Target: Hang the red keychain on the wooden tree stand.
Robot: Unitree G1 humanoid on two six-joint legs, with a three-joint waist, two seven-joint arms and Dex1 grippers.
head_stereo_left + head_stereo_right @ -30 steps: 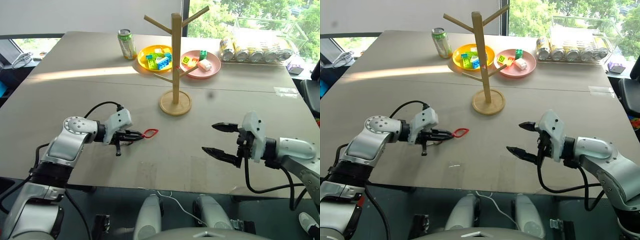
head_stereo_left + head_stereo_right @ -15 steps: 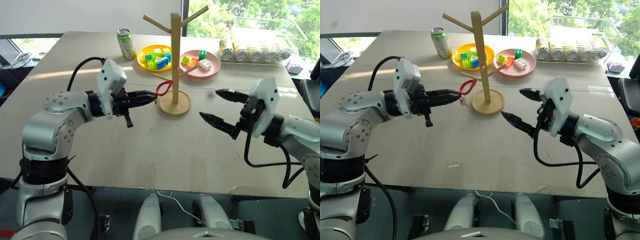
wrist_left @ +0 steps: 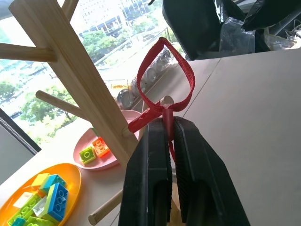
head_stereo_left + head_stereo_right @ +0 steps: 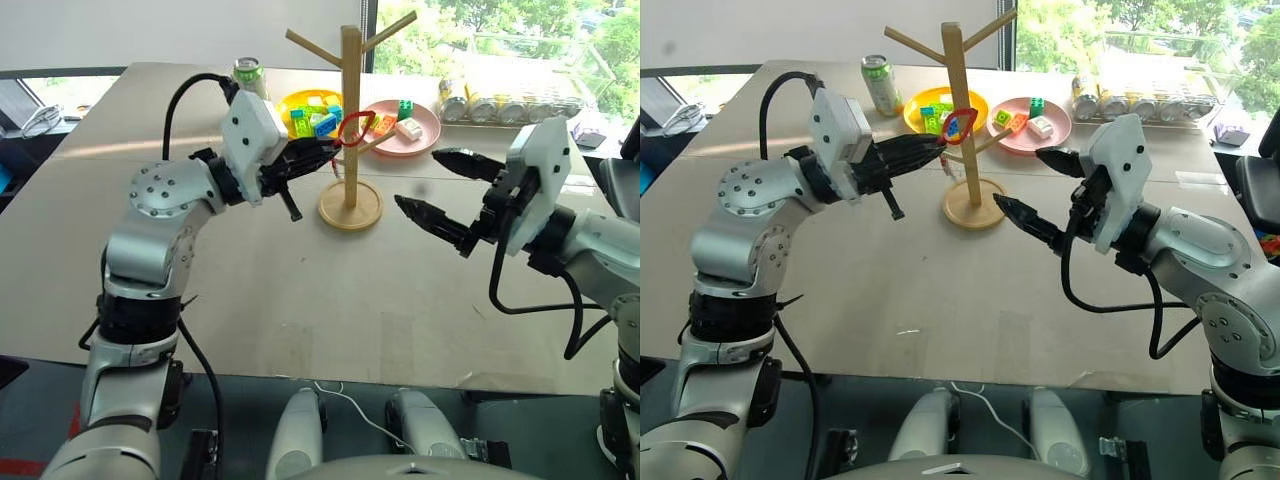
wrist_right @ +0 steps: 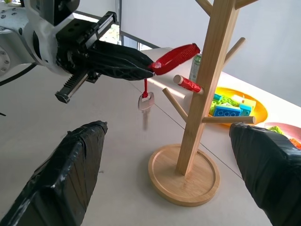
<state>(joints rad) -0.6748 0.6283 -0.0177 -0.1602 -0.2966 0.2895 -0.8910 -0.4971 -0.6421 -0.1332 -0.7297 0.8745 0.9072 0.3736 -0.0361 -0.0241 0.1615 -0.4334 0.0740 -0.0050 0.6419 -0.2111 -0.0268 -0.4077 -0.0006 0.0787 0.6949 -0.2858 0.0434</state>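
- The red keychain [image 3: 165, 80] is held in the air just beside the post of the wooden tree stand [image 4: 351, 120], its loop lying at a lower peg [image 5: 188, 84]; the loop is not around the peg.
- A small silver key [image 5: 145, 104] is seen hanging below the loop.
- The keychain is pinched at its narrow end by the left fingers [image 3: 169, 136], which are closed tight on the strap.
- The stand is set upright on its round base [image 5: 184, 174] on the worktop [image 4: 250, 290].
- The right fingers [image 4: 440, 190] are spread wide apart and nothing is held; they are kept above the worktop, to the right of the stand.
- Behind the stand, a yellow plate [image 4: 285, 108] and a pink plate [image 4: 425, 130] with toy bricks are seen, and a green can [image 4: 881, 82].
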